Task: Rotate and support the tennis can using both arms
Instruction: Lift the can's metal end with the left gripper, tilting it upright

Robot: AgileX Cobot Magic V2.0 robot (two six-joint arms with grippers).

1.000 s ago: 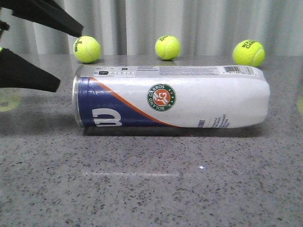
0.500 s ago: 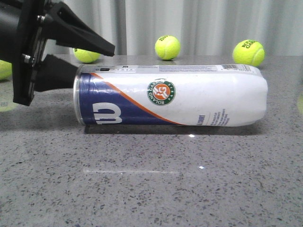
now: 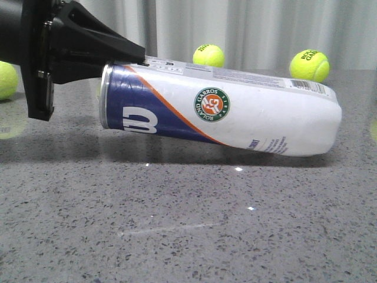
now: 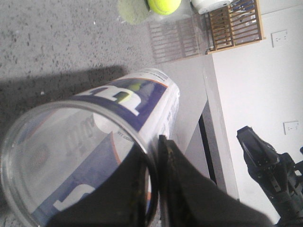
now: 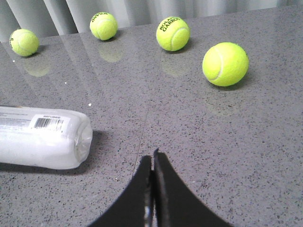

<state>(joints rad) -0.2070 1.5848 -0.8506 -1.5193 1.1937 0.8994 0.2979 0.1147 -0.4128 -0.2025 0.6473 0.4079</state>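
The tennis can [image 3: 235, 115] is a long white tube with a navy-and-orange panel and a round Roland Garros logo. It is tilted, its silver-rimmed open end raised at the left and its far end resting on the table. My left gripper [image 3: 132, 62] is shut on the rim. In the left wrist view one finger [image 4: 128, 189] is inside the can's mouth [image 4: 71, 156] and the other is outside, with the gripper [image 4: 158, 142] pinching the wall. My right gripper [image 5: 152, 153] is shut and empty over the table, a little beside the can's closed end [image 5: 42, 137]. It is out of the front view.
Tennis balls lie at the back of the grey speckled table [image 3: 188, 224]: one centre [image 3: 208, 56], one right [image 3: 309, 65], one far left [image 3: 5, 79]. The right wrist view shows several balls beyond the gripper, the nearest [image 5: 225, 64] to the right.
My left gripper moved in to the can's open end, shut on its rim and lifted that end. The can went from lying flat to tilted, and it shifted slightly right.
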